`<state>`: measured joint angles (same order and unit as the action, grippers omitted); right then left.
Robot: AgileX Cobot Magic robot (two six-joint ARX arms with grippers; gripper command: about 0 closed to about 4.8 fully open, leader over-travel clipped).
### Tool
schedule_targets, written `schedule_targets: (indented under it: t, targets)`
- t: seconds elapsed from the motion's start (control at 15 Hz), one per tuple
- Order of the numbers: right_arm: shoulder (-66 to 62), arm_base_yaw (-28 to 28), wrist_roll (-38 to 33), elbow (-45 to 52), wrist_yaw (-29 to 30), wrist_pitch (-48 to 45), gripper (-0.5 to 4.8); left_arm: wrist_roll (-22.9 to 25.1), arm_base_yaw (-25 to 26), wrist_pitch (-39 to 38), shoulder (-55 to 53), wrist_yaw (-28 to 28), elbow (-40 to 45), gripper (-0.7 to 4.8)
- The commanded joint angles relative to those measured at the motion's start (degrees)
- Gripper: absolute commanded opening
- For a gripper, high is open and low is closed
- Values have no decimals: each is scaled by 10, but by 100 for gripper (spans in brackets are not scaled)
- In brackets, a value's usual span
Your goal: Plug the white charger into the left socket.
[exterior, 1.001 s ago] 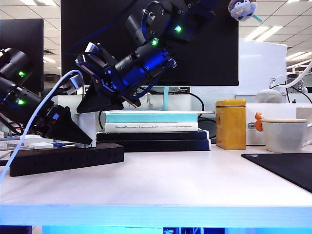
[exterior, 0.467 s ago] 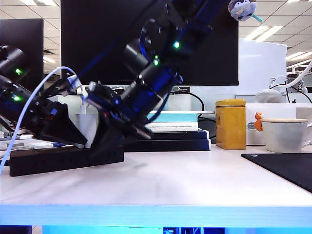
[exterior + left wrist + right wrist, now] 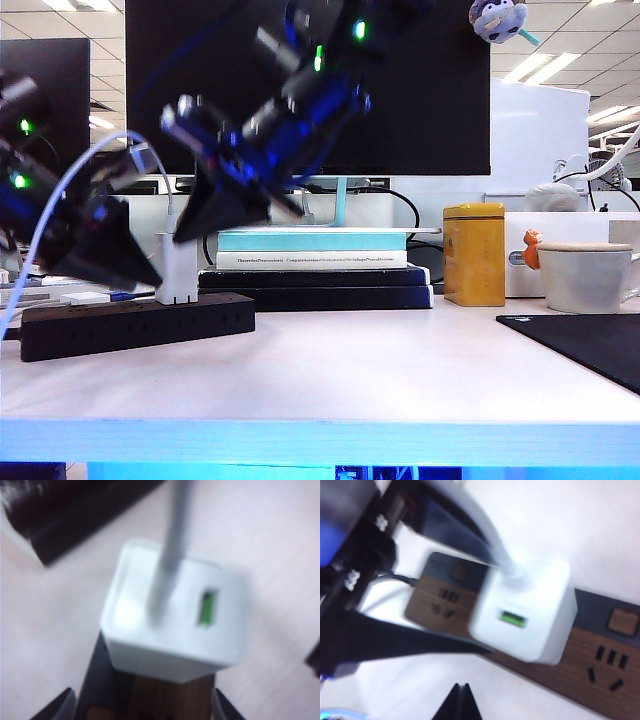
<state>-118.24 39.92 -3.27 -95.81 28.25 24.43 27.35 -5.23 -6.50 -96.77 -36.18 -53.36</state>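
Observation:
The white charger (image 3: 177, 268) stands upright on the black power strip (image 3: 135, 326), its white cable (image 3: 60, 235) arching off to the left. The socket beneath it is hidden by its body. In the left wrist view the charger (image 3: 175, 615) sits on the strip's brown face (image 3: 165, 700), and my left gripper (image 3: 145, 707) is open, its fingertips (image 3: 65, 705) wide of both sides. From outside, the left gripper (image 3: 150, 278) is just left of the charger. My right gripper (image 3: 190, 232) hovers shut above it. Its closed tips (image 3: 461, 700) are apart from the charger (image 3: 525, 615).
Free outlets (image 3: 605, 665) lie on the strip on either side of the charger. Behind the strip is a stack of flat boxes and books (image 3: 310, 270). To the right stand a yellow tin (image 3: 473, 253), a white mug (image 3: 585, 275) and a black mat (image 3: 590, 345).
The right gripper dipped down beside the charger, then rose again. The left gripper has opened and drawn back up and to the left. The charger now stands alone on the strip.

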Motion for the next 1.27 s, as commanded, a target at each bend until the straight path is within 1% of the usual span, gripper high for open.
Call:
schedule_targets:
  t: [0.07,0.13,0.2,0.27,0.33,0.4,0.47,0.53,0.67,0.73,0.87,1.0,1.07,1.2,1.27]
  targets:
    - [23,-7,8,-20,1,14,-2,-20,1,7,44,6,-2,350]
    - [32,-10,7,-22,1,14,-2,-24,1,0,63,17,-2,330]
    - [37,-13,8,-25,1,19,-2,-24,1,-4,73,20,-2,326]
    - [44,-17,8,-30,1,28,-2,-25,1,-14,94,34,-2,250]
    - [56,-23,8,-31,0,29,-2,-26,1,-26,117,46,-2,122]
    - [73,-26,9,-31,-10,30,-2,-27,1,-37,147,51,-2,47]
    - [97,-33,10,-31,-23,33,-2,-28,1,-52,181,66,-2,5]
    - [108,-33,10,-31,-29,35,-2,-28,1,-60,195,80,-2,-5]
    - [144,-43,12,-31,-42,41,-2,-30,1,-77,234,143,-2,-6]
    - [161,-47,14,-31,-52,42,-2,-31,1,-78,250,192,-2,-6]
    - [192,-50,15,-31,-70,45,-2,-32,1,-74,260,271,-2,-6]
    - [232,-52,19,-31,-88,61,-2,-64,1,-79,264,352,-2,-6]
    - [255,-52,24,-31,-106,71,-2,-106,1,-80,277,351,-2,-6]
    - [306,-52,54,-31,-163,89,-2,-192,0,-75,325,319,-2,-6]
    - [339,-52,60,-31,-187,106,-2,-228,0,-77,374,297,-2,-6]
